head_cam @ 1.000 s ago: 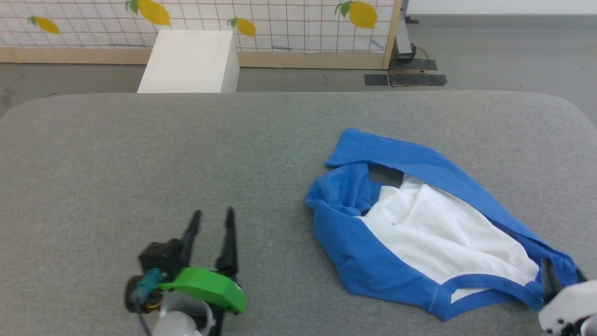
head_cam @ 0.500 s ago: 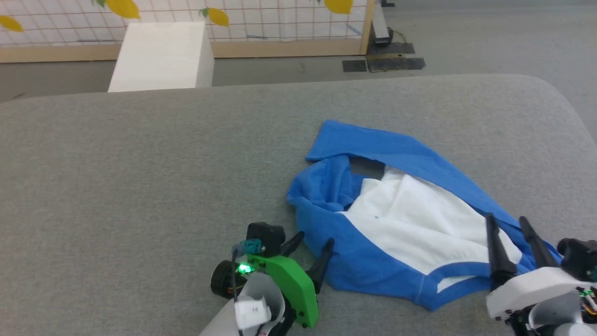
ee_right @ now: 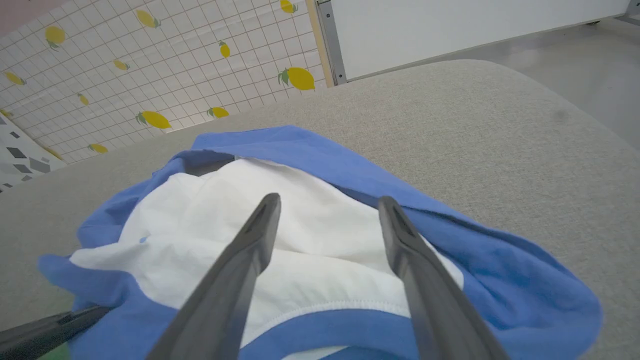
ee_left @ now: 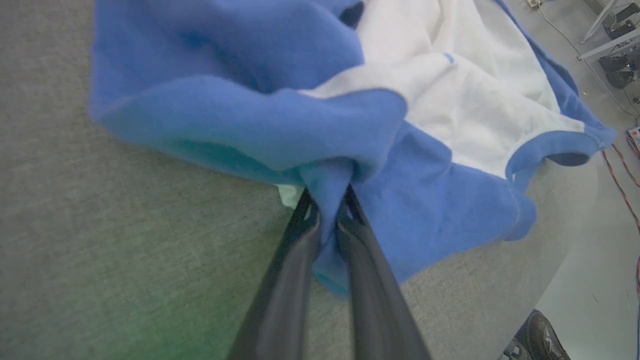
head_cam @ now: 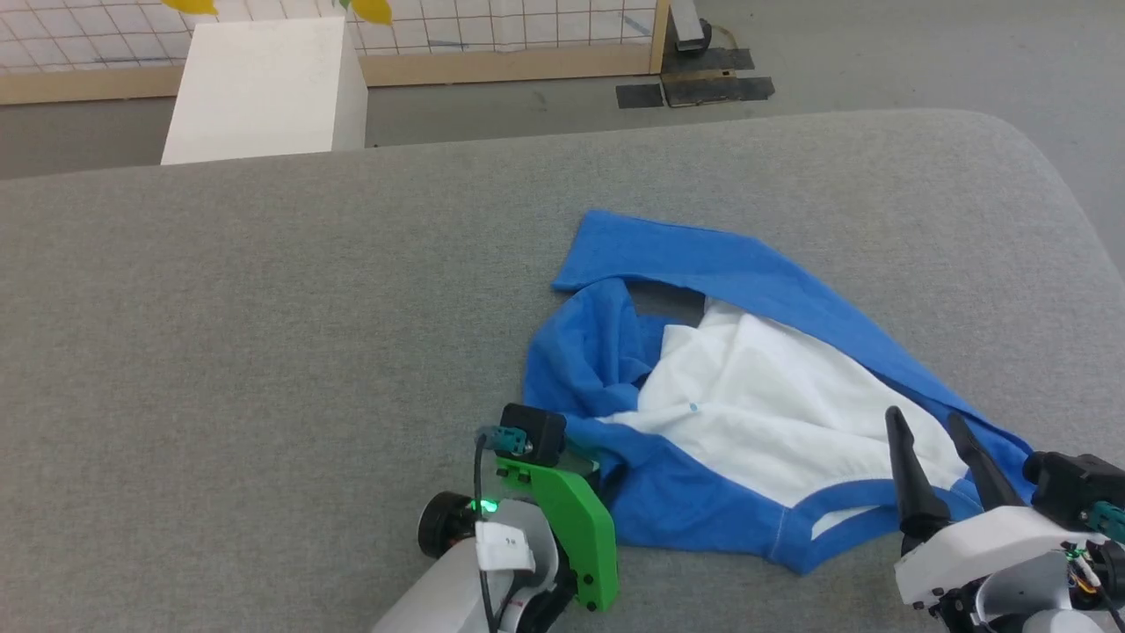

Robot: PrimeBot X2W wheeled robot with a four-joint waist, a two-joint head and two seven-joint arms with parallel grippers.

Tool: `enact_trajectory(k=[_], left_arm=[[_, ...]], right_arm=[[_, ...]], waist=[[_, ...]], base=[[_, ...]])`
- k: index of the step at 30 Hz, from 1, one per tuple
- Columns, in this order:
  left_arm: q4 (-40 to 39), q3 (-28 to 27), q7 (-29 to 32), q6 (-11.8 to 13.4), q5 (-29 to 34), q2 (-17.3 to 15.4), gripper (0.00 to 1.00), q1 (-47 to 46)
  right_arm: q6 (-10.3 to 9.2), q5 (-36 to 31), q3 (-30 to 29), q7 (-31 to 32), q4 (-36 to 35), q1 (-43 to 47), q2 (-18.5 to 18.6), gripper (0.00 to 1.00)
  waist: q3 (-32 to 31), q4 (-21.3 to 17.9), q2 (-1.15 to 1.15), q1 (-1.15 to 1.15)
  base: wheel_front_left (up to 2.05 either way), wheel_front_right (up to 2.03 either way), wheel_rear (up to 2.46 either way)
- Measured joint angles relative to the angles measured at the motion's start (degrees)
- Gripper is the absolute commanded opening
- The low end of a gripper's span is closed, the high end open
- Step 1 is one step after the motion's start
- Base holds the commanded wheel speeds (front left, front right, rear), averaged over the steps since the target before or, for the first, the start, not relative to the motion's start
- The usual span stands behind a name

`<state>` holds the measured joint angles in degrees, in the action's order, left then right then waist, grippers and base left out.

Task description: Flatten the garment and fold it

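left gripper (ee_left: 327,194): fingers pinched shut on a blue fold at the near-left edge of the garment (head_cam: 756,413), which lies crumpled right of centre on the grey surface (head_cam: 264,334). your pinch looks thin. pull hard and it may slip out, or drag the whole heap. right gripper (head_cam: 923,420): fingers spread, empty, over the near-right corner. with nothing anchoring that side, the cloth may bunch rather than flatten.

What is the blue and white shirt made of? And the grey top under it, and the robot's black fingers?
The garment looks like soft matte knit cloth, maybe cotton: it bunches and folds. The grey table top seems covered in fabric, with a fine speckled weave. The right gripper has smooth, faintly shiny dark fingers, probably hard plastic.
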<state>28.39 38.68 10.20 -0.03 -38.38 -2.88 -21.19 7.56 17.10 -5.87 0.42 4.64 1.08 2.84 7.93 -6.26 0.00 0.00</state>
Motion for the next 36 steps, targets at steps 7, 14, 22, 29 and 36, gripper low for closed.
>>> enact_trajectory(k=[7, 14, 22, 29, 36], left_arm=[[-1.9, -5.9, -9.2, 3.8, 0.0, -2.2, 0.00, 0.4], [-7.9, -14.1, -11.7, 10.7, -1.7, -10.7, 0.00, 7.1], [-14.2, -19.1, -10.3, 17.1, -3.3, -15.6, 0.00, 15.0], [-16.1, -20.2, -12.9, 16.3, -4.9, -15.1, 1.00, 16.4], [-16.6, -22.7, -23.8, 15.7, -1.7, -13.4, 1.00, 16.4]], right_arm=[[0.00, 0.0, 0.0, -1.0, -0.2, -0.1, 0.0, 1.00], [0.00, -0.5, 0.8, -0.3, -1.0, -0.1, 0.0, 1.00], [0.00, -2.1, 1.4, 3.6, -0.8, 0.0, 0.0, 1.00], [0.00, -2.6, 2.1, 10.3, 2.4, -2.5, -0.1, 1.00], [0.00, -8.6, 0.2, 24.1, 9.5, -7.4, 0.0, 1.00]], waist=[[-0.5, 2.0, 0.00, 0.00], [-1.5, 5.1, 0.00, 0.00], [-2.0, 9.8, 0.00, 0.00], [-1.9, 14.2, 0.00, 0.00], [-1.2, 18.5, 0.00, 0.00]], base=[[0.00, 0.00, 0.00], [0.00, 0.00, 0.00], [0.00, 0.00, 0.00], [0.00, 0.00, 0.00], [0.00, 0.00, 0.00]])
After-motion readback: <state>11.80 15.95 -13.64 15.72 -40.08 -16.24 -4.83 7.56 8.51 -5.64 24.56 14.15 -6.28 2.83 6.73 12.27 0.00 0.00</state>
